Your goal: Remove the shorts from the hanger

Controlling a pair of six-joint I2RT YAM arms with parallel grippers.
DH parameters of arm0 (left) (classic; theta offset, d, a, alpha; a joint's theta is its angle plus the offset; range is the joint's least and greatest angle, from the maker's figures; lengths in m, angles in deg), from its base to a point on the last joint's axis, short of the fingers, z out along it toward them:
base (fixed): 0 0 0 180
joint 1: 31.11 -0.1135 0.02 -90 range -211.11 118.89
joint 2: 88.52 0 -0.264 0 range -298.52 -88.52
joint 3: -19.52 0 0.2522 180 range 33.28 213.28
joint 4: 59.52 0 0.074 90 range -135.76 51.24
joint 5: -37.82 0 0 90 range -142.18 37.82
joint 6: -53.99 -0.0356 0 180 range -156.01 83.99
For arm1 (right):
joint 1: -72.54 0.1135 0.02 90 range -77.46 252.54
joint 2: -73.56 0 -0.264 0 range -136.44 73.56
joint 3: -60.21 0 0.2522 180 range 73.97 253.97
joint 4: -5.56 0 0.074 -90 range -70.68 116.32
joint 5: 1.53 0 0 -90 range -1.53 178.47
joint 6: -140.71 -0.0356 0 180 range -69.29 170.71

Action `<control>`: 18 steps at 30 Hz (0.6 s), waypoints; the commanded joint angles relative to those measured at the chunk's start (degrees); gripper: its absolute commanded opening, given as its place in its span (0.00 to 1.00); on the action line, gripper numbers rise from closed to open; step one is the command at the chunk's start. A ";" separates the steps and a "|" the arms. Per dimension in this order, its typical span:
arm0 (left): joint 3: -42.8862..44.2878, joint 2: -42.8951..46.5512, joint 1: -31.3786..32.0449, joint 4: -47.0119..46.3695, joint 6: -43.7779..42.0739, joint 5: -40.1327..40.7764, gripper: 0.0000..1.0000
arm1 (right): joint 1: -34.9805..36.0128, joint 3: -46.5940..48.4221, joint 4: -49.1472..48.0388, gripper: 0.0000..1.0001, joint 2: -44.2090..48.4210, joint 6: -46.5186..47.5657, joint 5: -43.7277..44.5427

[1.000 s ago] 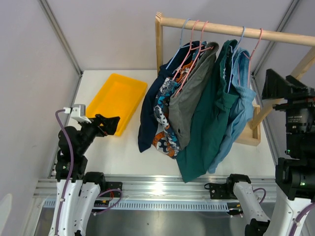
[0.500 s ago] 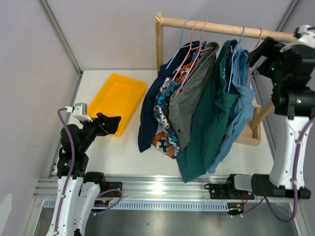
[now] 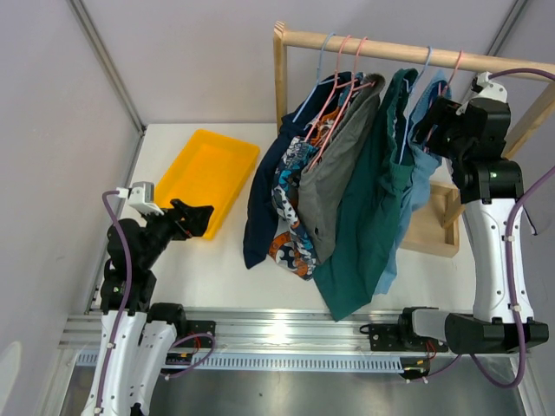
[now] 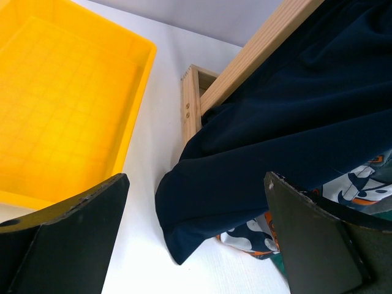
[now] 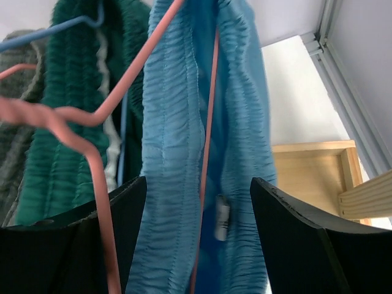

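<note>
Top view: five shorts hang in a row from a wooden rail in the upper right of the frame. From left to right you see the navy shorts, the patterned shorts, the grey shorts, the teal green shorts and the light blue shorts. Each pair has its waistband up at its hanger and its long axis running down the frame, slanting toward the lower left. The leg hems point at the near edge of the table, and the teal hem lies lowest in the frame.

Left of the row, a yellow tray lies on the table. In the left wrist view its gridded floor shows plain yellow.

Your right gripper is up at the light blue waistband. In the right wrist view its fingers are spread wide, with the gathered waistband and a pink hanger between them; you cannot tell whether they touch. Your left gripper hangs at the tray's lower right corner, fingers wide apart and gripping nothing.
</note>
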 commanded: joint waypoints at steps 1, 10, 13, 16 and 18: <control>0.25 -0.37 0.39 -1.09 -0.53 -0.79 0.99 | 1.00 -0.43 -1.76 0.79 1.32 0.52 1.95; -0.01 -0.72 0.39 -1.27 -0.35 -1.32 0.99 | 4.60 7.04 -1.93 0.86 2.37 0.78 1.60; -0.01 -0.63 0.39 -1.36 -0.44 -1.32 0.99 | 6.63 8.01 -2.55 0.87 2.55 1.22 2.13; -0.01 -0.63 0.39 -1.18 -0.44 -1.23 0.99 | 7.77 8.19 -3.25 0.84 2.55 1.75 2.91; -0.01 -0.72 0.39 -1.18 -0.44 -1.14 0.99 | 8.04 8.10 -2.99 0.81 2.29 1.84 3.35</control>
